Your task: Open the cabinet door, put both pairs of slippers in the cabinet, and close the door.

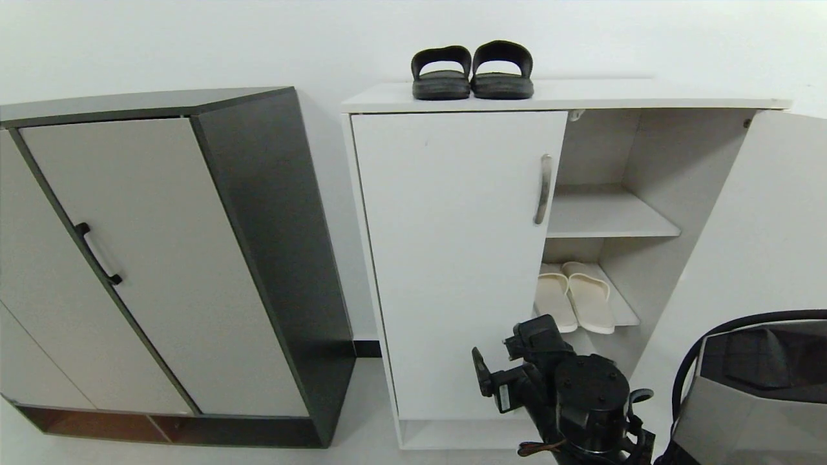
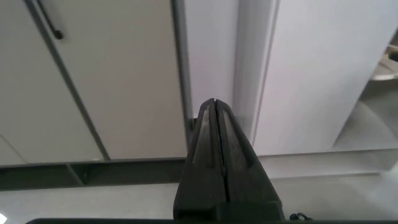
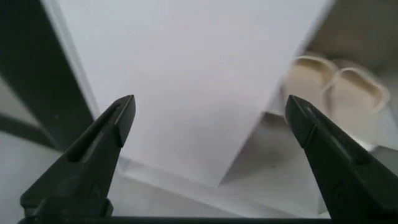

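The white slippers (image 1: 585,296) lie shelved at lower centre-right; the black slippers (image 1: 441,82) sit atop the cabinet (image 1: 452,258), top centre. Likely next: reach up for them. Jaws apart on the right gripper (image 3: 208,106), together on the left gripper (image 2: 215,102).

text: none legible | labels: none | numbers: none | signs: none

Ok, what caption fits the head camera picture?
White slippers lie on a lower shelf of the open cabinet; black slippers sit on its top.

A dark grey cabinet (image 1: 271,258) stands in the left half of the frame. Its pale door (image 1: 155,271) is closed and has a black handle (image 1: 98,254).
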You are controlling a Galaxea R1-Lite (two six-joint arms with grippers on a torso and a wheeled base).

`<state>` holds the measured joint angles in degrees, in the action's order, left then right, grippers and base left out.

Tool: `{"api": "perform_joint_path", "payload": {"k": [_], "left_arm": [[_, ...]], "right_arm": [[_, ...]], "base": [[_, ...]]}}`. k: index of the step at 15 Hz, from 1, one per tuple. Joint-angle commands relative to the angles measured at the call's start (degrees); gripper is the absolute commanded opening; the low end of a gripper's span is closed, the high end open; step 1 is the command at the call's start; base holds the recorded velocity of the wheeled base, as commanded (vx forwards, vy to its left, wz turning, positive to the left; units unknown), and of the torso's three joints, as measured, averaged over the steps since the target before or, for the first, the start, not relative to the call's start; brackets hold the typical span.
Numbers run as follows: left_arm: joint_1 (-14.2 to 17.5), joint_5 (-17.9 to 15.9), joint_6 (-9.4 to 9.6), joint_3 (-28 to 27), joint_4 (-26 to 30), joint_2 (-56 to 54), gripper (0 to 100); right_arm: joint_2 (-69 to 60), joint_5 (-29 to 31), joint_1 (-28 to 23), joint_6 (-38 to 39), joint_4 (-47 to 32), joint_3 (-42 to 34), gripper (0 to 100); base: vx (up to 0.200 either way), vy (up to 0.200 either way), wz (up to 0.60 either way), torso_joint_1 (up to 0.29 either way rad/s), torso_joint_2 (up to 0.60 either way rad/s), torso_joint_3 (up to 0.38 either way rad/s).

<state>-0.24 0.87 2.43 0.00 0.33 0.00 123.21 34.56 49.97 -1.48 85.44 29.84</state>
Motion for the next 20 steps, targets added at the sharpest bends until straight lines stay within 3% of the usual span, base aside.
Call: {"api": "perform_joint_path", "payload": {"k": [1,14,20], "left_arm": [[0.0,0.0,-0.05,0.0,0.0,0.1,0],[0.0,0.0,-0.14,0.0,0.0,0.0,0],[0.0,0.0,-0.05,0.0,0.0,0.0,0]], "right_arm": [[-0.8,-0.5,-0.9,0.2,-0.1,0.0,100],[-0.2,-0.7,-1.0,0.1,2.2,0.2,100],[-0.1,-0.7,-1.0,0.0,1.9,0.1,100]], "base": [[0.0,0.2,0.0,0.007,0.0,0.002],[0.0,0.0,0.0,0.0,-0.01,-0.003],[0.0,0.0,0.0,0.032,-0.35,-0.325]]}}
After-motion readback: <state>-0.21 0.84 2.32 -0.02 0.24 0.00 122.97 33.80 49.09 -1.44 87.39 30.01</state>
